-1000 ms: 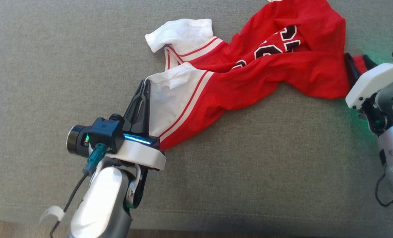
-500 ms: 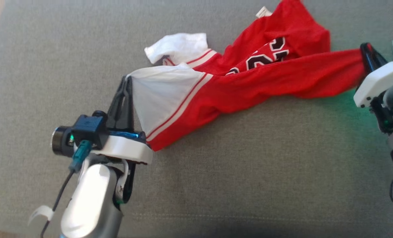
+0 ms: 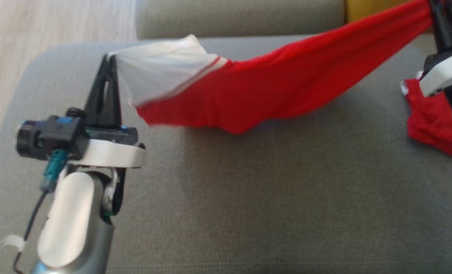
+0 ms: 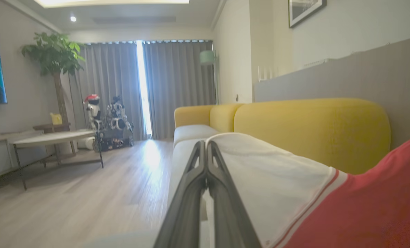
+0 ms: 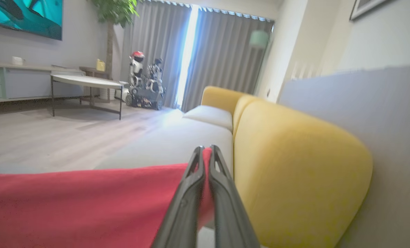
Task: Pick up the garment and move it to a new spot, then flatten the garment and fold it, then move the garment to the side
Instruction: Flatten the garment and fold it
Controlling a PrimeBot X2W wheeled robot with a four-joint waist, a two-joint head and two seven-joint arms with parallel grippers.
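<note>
Garment (image 3: 279, 87) is hanging strung between both grippers over the grey sofa seat (image 3: 248, 198), sagging mid-span. The L gripper (image 3: 109, 62) is pinching the white sleeve end, fingers clamped together. The R gripper (image 3: 440, 15) is clamping the red end, sitting further back twd the backrest. The long axis is running L-to-R on a slant. Each arm's holding its own end, so neither's nearer.
</note>
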